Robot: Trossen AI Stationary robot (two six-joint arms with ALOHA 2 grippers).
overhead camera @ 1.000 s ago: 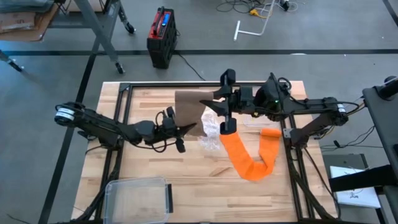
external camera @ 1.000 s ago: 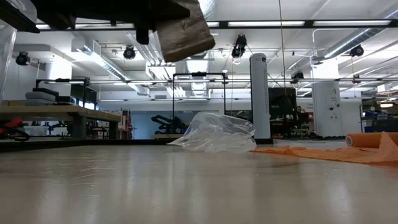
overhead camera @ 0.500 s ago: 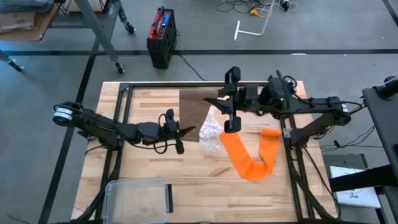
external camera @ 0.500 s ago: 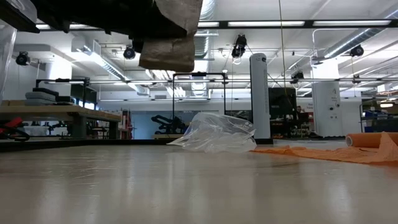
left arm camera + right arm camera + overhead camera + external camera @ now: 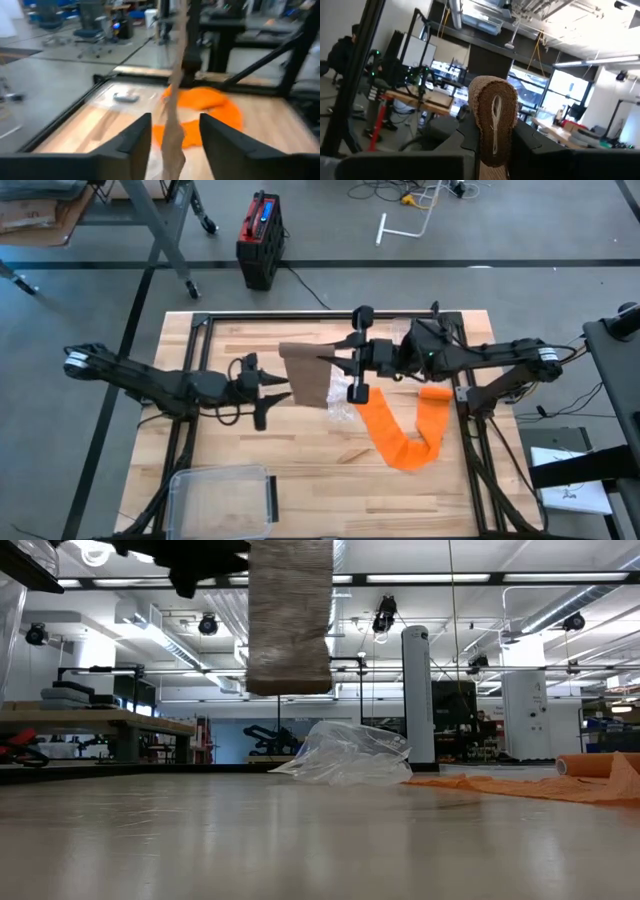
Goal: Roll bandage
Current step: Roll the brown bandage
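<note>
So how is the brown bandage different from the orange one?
The brown bandage hangs in the air from the right gripper; the orange bandage lies on the table. The brown one hangs straight down, the orange one bends in a U. Both are long cloth strips.

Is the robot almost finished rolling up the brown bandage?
Not nearly. Done: the right gripper is shut on one end of the brown bandage, lifted off the table. In hand: the strip hangs partly rolled, with the left gripper open beside it. Left: the rest of the rolling. The orange bandage lies loose too.
</note>
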